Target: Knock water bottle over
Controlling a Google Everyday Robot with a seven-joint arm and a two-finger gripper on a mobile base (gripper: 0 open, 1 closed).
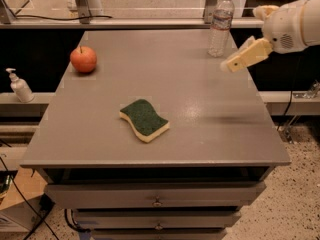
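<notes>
The water bottle (pixel 220 25) is clear plastic with a white cap and a pale label band. It stands upright at the far right corner of the grey table (pixel 200 114). My gripper (pixel 233 63) hangs in the air at the table's right side, just right of the bottle and a little nearer the front, apart from it. Its tan fingers (pixel 247 54) point down and to the left from the white arm (pixel 292 26).
A red apple (pixel 83 59) sits at the table's left side. A green and yellow sponge (pixel 144 120) lies near the middle. A small white pump bottle (pixel 20 86) stands on a lower shelf left of the table. Drawers run below the table front.
</notes>
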